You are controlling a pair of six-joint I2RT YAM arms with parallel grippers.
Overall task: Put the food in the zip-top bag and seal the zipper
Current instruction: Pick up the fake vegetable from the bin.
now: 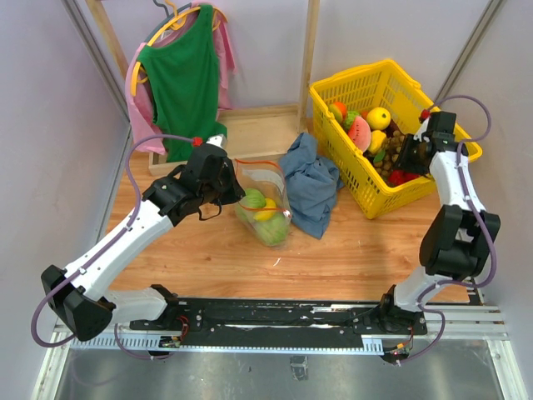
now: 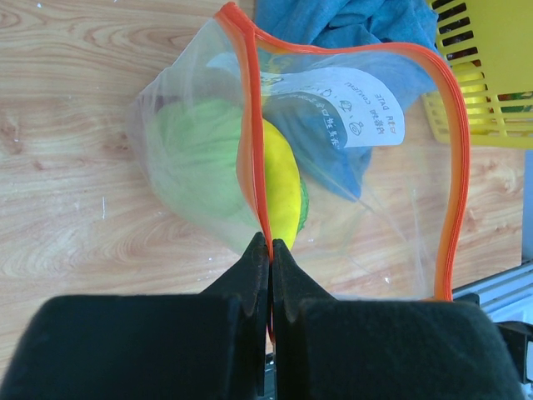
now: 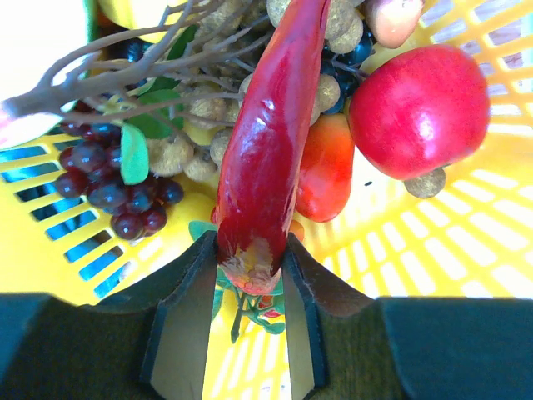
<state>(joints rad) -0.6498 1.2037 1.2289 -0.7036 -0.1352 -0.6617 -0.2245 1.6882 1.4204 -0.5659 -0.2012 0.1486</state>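
The clear zip-top bag (image 1: 265,206) stands on the wooden table with its mouth open. A pale-green cabbage (image 2: 196,158) and a yellow oval fruit lie inside it. My left gripper (image 2: 271,246) is shut on the red-orange zipper (image 2: 454,167), pinching one side of the rim. It sits at the bag's left side in the top view (image 1: 223,193). My right gripper (image 3: 251,250) is down in the yellow basket (image 1: 375,200). Its jaws press both sides of the stem end of a long red chili (image 3: 266,133).
The basket also holds dark grapes (image 3: 117,187), a round red fruit (image 3: 419,108), an orange-red piece (image 3: 325,167) and brown berries on twigs. A blue-grey cloth (image 1: 312,183) lies between bag and basket. A green garment (image 1: 183,79) hangs at the back left.
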